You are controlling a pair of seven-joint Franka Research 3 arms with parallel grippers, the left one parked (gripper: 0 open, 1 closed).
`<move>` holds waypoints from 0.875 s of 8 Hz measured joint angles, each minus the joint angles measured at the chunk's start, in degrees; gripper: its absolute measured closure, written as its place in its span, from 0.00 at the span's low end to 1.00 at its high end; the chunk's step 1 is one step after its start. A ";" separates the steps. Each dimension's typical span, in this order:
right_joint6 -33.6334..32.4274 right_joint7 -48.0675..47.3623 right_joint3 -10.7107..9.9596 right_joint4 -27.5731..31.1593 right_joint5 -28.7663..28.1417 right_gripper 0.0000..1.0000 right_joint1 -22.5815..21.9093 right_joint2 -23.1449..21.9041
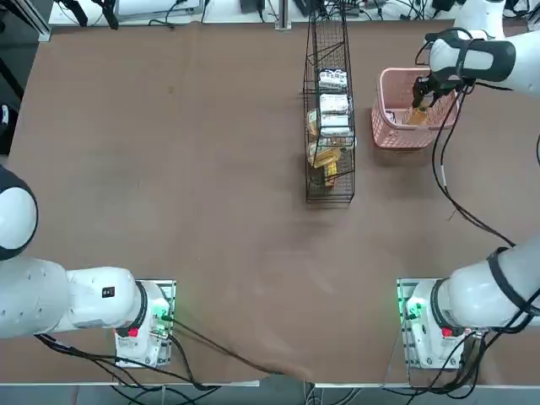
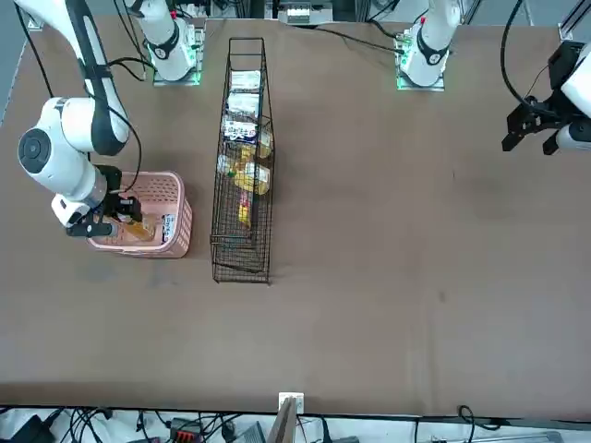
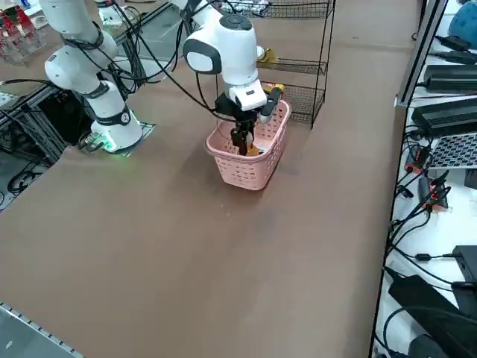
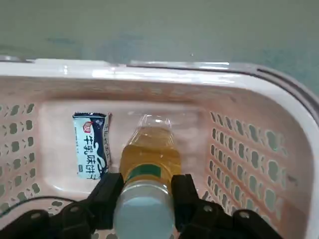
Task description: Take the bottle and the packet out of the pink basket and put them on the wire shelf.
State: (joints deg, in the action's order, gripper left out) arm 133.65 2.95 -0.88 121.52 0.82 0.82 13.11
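1. The bottle is in the basket, beside the packet; the shelf stands to the basket's left.
2. The bottle is grasped near its cap by the right claw, inside the basket.
3. The hold should be proved by a small, slow lift, as the smooth neck may slip.
4. The bottle should be raised straight up until the basket's rim is cleared, and only then carried left.
5. The packet should be left undisturbed.

Bottle partly hidden (by the right gripper), blurred
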 joint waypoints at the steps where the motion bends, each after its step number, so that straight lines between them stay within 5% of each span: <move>1: -0.06 0.04 0.00 -0.06 0.00 0.44 0.00 -0.04; 4: -2.32 0.60 0.00 -1.73 0.06 0.44 0.00 -1.17; 7: -14.58 1.32 0.01 -9.10 0.08 0.44 -0.02 -5.04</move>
State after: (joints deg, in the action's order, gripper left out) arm 119.06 4.28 -0.87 112.42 0.90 0.80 8.07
